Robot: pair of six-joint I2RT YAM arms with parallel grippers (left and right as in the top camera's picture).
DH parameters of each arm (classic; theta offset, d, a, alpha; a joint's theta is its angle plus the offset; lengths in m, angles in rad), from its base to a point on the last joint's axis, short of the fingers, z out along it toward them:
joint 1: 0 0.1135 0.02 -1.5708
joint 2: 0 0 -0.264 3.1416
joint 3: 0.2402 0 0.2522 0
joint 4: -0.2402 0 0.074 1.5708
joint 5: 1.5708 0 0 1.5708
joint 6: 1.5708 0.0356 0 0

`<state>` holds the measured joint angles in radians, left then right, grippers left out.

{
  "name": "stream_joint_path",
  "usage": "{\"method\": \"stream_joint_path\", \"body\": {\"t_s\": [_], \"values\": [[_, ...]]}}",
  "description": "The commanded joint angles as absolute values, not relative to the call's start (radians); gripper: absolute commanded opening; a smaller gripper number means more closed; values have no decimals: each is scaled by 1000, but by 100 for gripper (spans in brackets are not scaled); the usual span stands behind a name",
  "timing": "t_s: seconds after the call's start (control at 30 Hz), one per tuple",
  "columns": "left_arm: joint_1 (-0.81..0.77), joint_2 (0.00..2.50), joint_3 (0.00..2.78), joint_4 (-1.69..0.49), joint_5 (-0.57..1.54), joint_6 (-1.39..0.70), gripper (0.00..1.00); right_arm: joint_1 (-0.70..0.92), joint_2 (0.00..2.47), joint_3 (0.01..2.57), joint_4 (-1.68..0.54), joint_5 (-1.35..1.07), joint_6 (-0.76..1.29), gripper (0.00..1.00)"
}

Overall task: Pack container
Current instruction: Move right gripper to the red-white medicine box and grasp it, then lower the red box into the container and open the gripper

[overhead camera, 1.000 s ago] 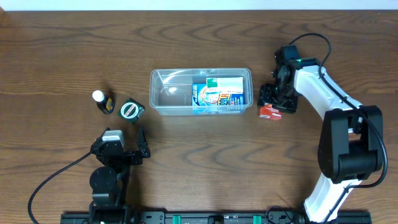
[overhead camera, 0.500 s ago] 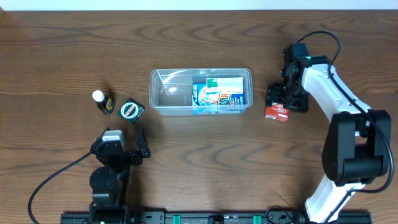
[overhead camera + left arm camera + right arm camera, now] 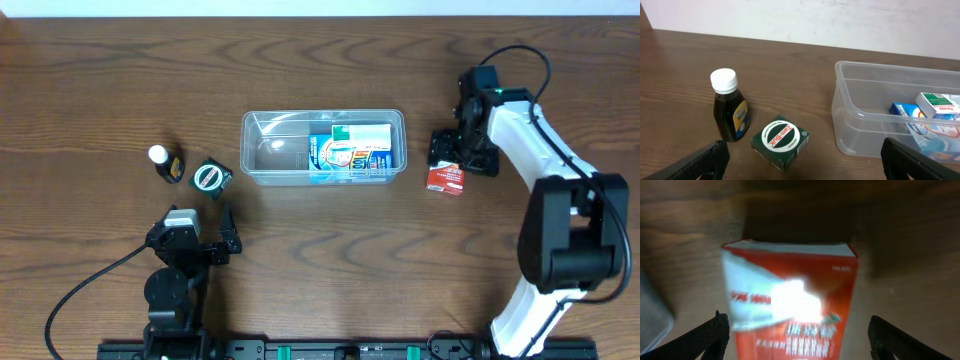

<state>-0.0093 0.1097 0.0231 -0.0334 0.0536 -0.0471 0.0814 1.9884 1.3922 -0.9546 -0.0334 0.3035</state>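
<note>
The clear container (image 3: 268,150) stands mid-table with blue and white boxes (image 3: 350,150) in its right half. To its right a red box (image 3: 445,180) lies on the table. My right gripper (image 3: 452,160) hovers just over the box. In the right wrist view its jaws are open, and the red box (image 3: 790,305) lies between the fingers (image 3: 710,340) with a gap on each side. My left gripper (image 3: 228,240) rests open near the front left, holding nothing. Beyond it are a green tin box (image 3: 781,140), a dark bottle (image 3: 730,112) and the container (image 3: 865,100).
The white-capped bottle (image 3: 165,163) and the green box (image 3: 210,177) stand just left of the container. A black cable (image 3: 90,290) trails from the left arm towards the front edge. The right arm's white links (image 3: 530,150) reach in from the right side.
My right gripper has shifted a little to the right, away from the container, and its jaws have widened. The red box now lies slightly further right. The left arm has not moved.
</note>
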Motion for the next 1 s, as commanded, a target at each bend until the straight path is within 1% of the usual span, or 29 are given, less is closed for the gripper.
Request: {"method": "stream_joint_path", "body": {"t_s": [0.0,0.07,0.2,0.27,0.3,0.37,0.43,0.57,0.7,0.8,0.87,0.9,0.97], "values": [[-5,109,4,-64,67,-30,98,78,2028,1404,-952,-33,318,86],[-5,109,4,-64,67,-30,98,78,2030,1404,-950,-33,318,85],[-5,109,4,-64,67,-30,98,81,2032,1404,-936,-34,318,79],[-5,109,4,-64,67,-30,98,83,2037,1404,-934,-33,317,70],[-5,109,4,-64,67,-30,98,83,2038,1404,-934,-33,317,64],[-5,109,4,-64,67,-30,98,79,2038,1405,-936,-33,317,59],[-5,109,4,-64,67,-30,98,77,2035,1409,-939,-29,302,57],[-5,109,4,-64,68,-30,98,81,2003,1473,-993,11,202,54],[-5,109,4,-64,67,-30,98,105,1948,1637,-1097,64,115,53],[-5,109,4,-64,67,-30,98,154,1913,1789,-1170,64,23,51],[-5,109,4,-64,67,-30,98,202,1902,1885,-1201,63,-56,47],[-5,109,4,-64,67,-30,98,230,1901,1924,-1208,62,-102,44],[-5,109,4,-64,68,-30,98,282,1901,1967,-1210,28,-227,43]]}}
